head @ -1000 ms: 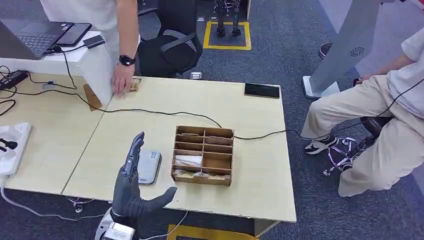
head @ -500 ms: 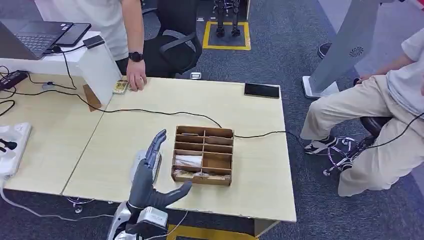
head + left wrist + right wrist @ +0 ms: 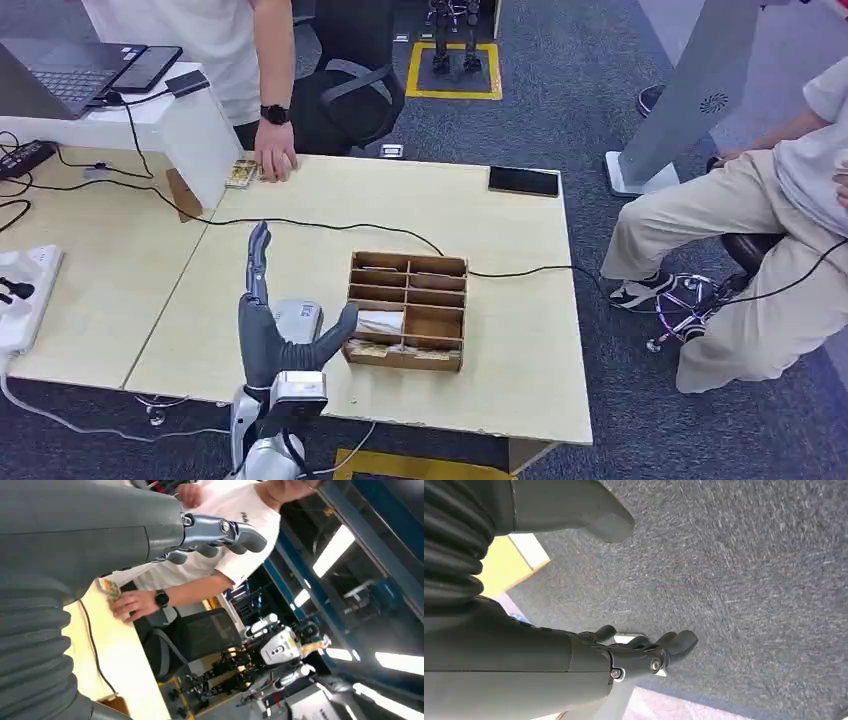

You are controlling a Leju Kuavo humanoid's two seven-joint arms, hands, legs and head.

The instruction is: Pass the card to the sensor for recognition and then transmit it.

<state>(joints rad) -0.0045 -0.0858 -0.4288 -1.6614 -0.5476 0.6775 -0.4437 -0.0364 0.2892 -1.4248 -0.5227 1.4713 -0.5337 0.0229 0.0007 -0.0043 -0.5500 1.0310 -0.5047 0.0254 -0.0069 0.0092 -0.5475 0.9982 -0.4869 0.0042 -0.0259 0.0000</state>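
Note:
My left hand (image 3: pixel 266 335) is raised over the table's front edge with its fingers straight and its thumb stretched toward the wooden divider box (image 3: pixel 400 358); it holds nothing. Partly hidden behind the palm lies a grey card sensor (image 3: pixel 301 322). White cards (image 3: pixel 378 321) lie in a left compartment of the box. A standing person's hand (image 3: pixel 274 160) rests on a small stack of cards (image 3: pixel 241 173) at the table's far edge. In the left wrist view my left hand (image 3: pixel 125 530) is empty. My right hand (image 3: pixel 574 655) hangs over grey carpet, fingers loosely bent, empty.
A black cable (image 3: pixel 300 224) runs across the table to the box. A black phone (image 3: pixel 524 181) lies at the far right corner. A laptop (image 3: pixel 60 75) sits on a white stand at the left, a power strip (image 3: pixel 25 285) below it. A seated person (image 3: pixel 760 240) is on the right.
My left hand has risen and moved forward over the sensor, turning from a rightward lean to upright, thumb now near the box. The person's hand stays by the card stack.

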